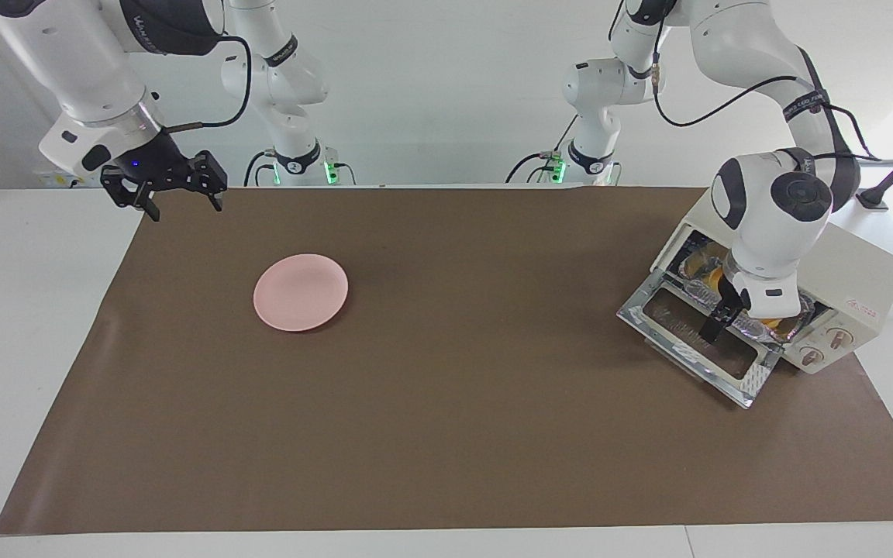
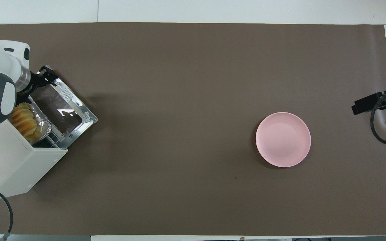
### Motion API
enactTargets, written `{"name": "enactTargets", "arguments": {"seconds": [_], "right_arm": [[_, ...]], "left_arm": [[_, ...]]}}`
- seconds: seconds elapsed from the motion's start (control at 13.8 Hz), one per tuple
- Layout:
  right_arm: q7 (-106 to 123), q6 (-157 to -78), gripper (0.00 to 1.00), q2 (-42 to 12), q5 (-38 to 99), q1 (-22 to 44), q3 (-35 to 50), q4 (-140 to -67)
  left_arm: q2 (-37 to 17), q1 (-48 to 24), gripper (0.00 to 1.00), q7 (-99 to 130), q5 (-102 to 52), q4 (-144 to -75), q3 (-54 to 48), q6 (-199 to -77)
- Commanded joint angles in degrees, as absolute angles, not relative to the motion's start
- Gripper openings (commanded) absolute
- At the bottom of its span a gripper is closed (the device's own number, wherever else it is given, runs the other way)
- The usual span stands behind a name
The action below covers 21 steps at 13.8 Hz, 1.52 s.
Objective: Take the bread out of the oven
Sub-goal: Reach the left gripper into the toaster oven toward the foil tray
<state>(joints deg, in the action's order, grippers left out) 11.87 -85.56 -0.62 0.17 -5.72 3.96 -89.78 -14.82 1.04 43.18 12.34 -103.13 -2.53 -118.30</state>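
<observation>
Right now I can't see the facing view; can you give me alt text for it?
The left tool hangs open over the oven's dropped door, just in front of the foil tray holding the bread. The right tool, open and empty, waits over the brown mat's corner, with a pink plate on the mat nearby.

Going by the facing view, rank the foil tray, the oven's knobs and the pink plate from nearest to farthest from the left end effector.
1. Foil tray: in the oven, directly under the left end effector, at the mouth above the open door.
2. Knobs: on the oven's front panel, beside the tray.
3. Pink plate: toward the right arm's end of the table.
</observation>
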Motion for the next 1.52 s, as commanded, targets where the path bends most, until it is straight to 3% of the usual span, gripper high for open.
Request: {"name": "enactTargets", "arguments": {"seconds": [0.0, 0.29, 0.51, 1.02, 1.09, 1.16, 1.31, 1.45], "right_arm": [[11.8, -85.3, 1.00, 0.5, 0.3, -6.7, 4.7, -91.0], [11.8, -85.3, 1.00, 0.6, 0.3, -6.7, 4.7, -90.9], [11.8, -85.3, 1.00, 0.5, 0.3, -6.7, 4.7, -91.0], [11.8, -85.3, 1.00, 0.5, 0.3, -6.7, 4.7, -91.0], [11.8, -85.3, 1.00, 0.5, 0.3, -6.7, 4.6, -91.0], [11.8, -85.3, 1.00, 0.5, 0.3, -6.7, 4.7, -90.9], [11.8, -85.3, 1.00, 0.5, 0.3, -6.7, 4.6, -90.9], [11.8, -85.3, 1.00, 0.6, 0.3, -6.7, 4.7, -91.0]], "left_arm": [[-12.8, 1.4, 1.00, 44.4, 13.9, -107.3, -2.7, -120.9], [-12.9, 1.1, 1.00, 43.9, 19.3, -106.3, -2.8, -118.9], [-14.1, 1.1, 1.00, 43.6, 20.7, -102.0, -2.8, -114.8], [-10.7, 1.5, 1.00, 49.8, 21.6, -111.1, -2.9, -118.6], [-10.8, 1.4, 0.95, 51.8, 21.6, -111.2, -3.0, -120.3], [-10.6, 1.3, 0.80, 51.9, 21.5, -111.8, -3.1, -121.2], [-9.7, 1.3, 0.46, 51.2, 21.6, -114.7, -2.9, -122.4], [-9.2, 1.3, 0.00, 48.0, 21.7, -115.8, -2.9, -122.3]]}}
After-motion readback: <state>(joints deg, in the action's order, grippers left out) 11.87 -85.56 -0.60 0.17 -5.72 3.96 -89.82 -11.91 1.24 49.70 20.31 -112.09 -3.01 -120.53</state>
